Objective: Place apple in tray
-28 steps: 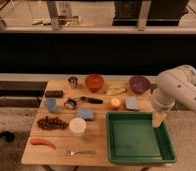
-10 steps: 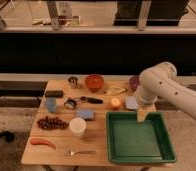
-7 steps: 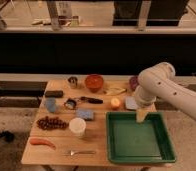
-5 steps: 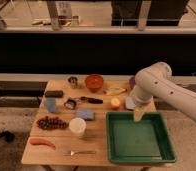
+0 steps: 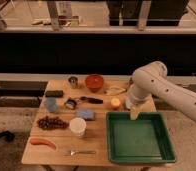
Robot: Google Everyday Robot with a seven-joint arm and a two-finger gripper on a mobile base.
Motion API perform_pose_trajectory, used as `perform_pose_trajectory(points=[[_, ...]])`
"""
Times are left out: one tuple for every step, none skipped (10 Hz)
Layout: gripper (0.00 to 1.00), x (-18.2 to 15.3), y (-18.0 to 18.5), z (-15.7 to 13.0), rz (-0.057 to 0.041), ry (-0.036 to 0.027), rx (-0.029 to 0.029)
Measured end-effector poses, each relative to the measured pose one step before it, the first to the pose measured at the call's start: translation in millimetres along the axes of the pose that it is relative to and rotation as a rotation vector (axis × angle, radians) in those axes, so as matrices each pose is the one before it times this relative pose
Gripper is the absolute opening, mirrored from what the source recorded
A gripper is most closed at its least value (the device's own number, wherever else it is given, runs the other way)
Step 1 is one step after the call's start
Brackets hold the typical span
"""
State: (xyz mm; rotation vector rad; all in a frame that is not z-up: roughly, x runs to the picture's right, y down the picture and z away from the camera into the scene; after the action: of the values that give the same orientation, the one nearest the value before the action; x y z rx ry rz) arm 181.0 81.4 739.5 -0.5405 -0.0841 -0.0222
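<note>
The apple (image 5: 115, 103) is a small yellow-orange fruit on the wooden table (image 5: 61, 140), just beyond the far left corner of the tray. The tray (image 5: 139, 138) is large, green and rectangular, at the table's front right, with nothing in it. My gripper (image 5: 134, 113) hangs from the white arm (image 5: 156, 85) over the tray's far rim, a little to the right of the apple and apart from it. It holds nothing that I can see.
An orange bowl (image 5: 94, 81), a metal cup (image 5: 73, 81), a banana (image 5: 116, 90) and a dark-handled tool (image 5: 90, 100) lie at the back. Grapes (image 5: 52, 122), a white cup (image 5: 78, 126), a carrot (image 5: 42, 142), a fork (image 5: 81, 152) and blue blocks (image 5: 85, 114) lie to the left.
The arm has swung left from the tray's right side toward the apple, and the gripper now hangs over the tray's far left rim. The apple has not moved.
</note>
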Motion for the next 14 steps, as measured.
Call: perform_pose_trajectory(points=[[0.8,-11.86,-6.35,2.87,-0.00396,-0.01596,0.00061],[0.8,-4.29,-2.67,2.16,-0.0033,-0.00584,-0.00237],[0.8,-5.36,0.86,3.0,-0.00728,-0.0012,-0.00974],[0.8,-13.17,-0.32,4.03,-0.01798,-0.00357,-0.01012],[0.8,-17.33,-4.75,5.74,-0.01947,-0.00856,-0.00336],[0.8,-10.74,-3.71,5.36,-0.00558,-0.0179,-0.00333],[0.8,-5.75,-4.41,6.65,0.00194,-0.02449,0.0012],[0.8,-2.21,-4.02,4.59,-0.0037,-0.01949,0.00526],[0.8,-1.13,-7.09,3.12,-0.00076,-0.02064,0.01671],[0.8,1.72,-6.88,1.35,0.00123,-0.0103,0.0175],[0.8,5.28,-11.16,0.87,0.00609,-0.00996,0.02597],[0.8,6.28,-7.49,-0.37,0.00734,-0.00542,0.02095],[0.8,5.85,-5.7,-0.41,0.00621,-0.00235,0.01707],[0.8,6.02,-5.34,2.46,0.00467,0.00227,0.01741]])
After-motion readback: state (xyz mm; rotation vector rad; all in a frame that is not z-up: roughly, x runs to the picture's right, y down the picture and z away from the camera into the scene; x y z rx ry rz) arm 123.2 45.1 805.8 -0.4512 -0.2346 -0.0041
